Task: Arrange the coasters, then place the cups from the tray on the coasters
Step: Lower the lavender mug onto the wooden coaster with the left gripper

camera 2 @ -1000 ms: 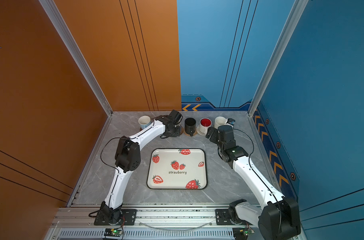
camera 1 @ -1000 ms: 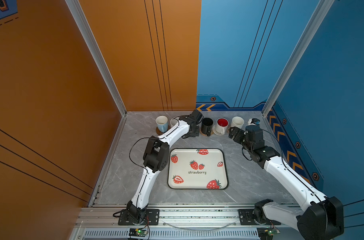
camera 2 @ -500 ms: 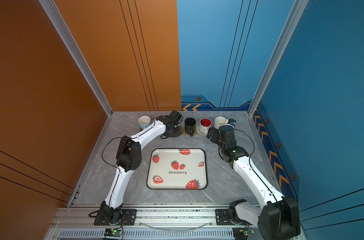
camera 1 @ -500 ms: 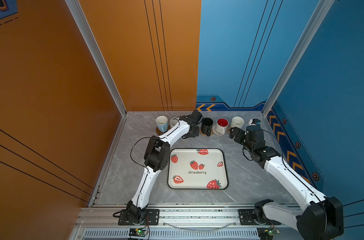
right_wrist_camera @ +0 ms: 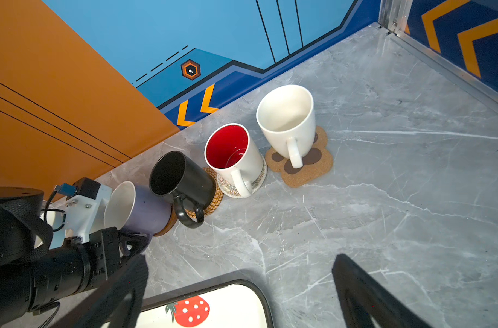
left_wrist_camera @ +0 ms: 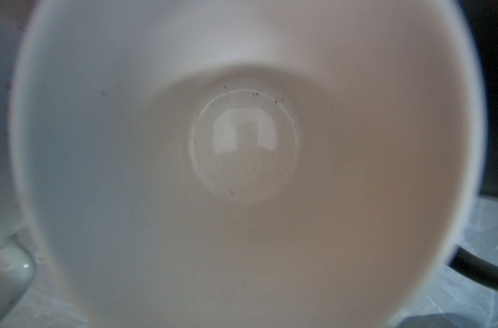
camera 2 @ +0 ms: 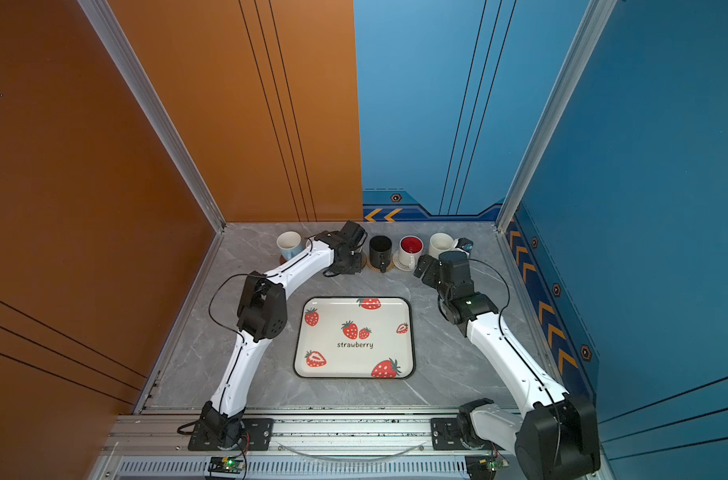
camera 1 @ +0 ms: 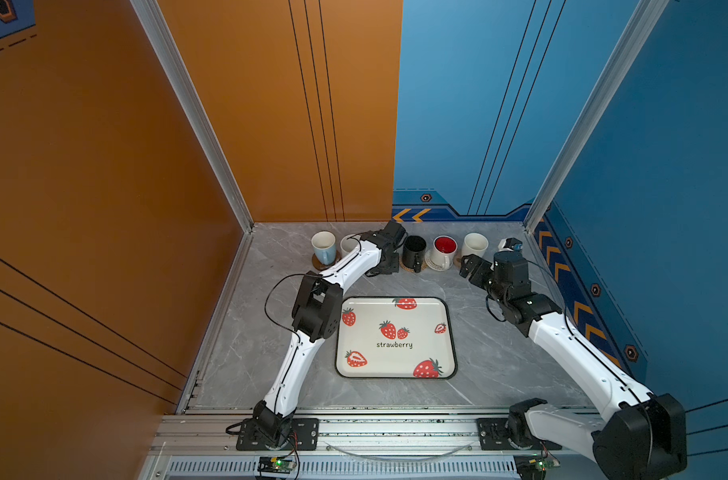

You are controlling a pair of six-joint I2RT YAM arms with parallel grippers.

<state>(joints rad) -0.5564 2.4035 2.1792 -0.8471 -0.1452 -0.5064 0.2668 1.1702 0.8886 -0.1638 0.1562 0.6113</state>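
Handle of lavender mug (right_wrist_camera: 145,210) sits pinched in nearly closed left gripper (right_wrist_camera: 134,244), mug on coaster (right_wrist_camera: 169,223); right gripper (right_wrist_camera: 239,261) gapes wide, empty, near tray (camera 1: 395,361).

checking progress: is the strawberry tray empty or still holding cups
Empty. In both top views the tray has a bare printed surface; nothing stands on it.

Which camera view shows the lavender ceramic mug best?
Right wrist view: the lavender ceramic mug shows rim and outer wall. Left wrist view gives only its white inside; in both top views the left arm covers it.
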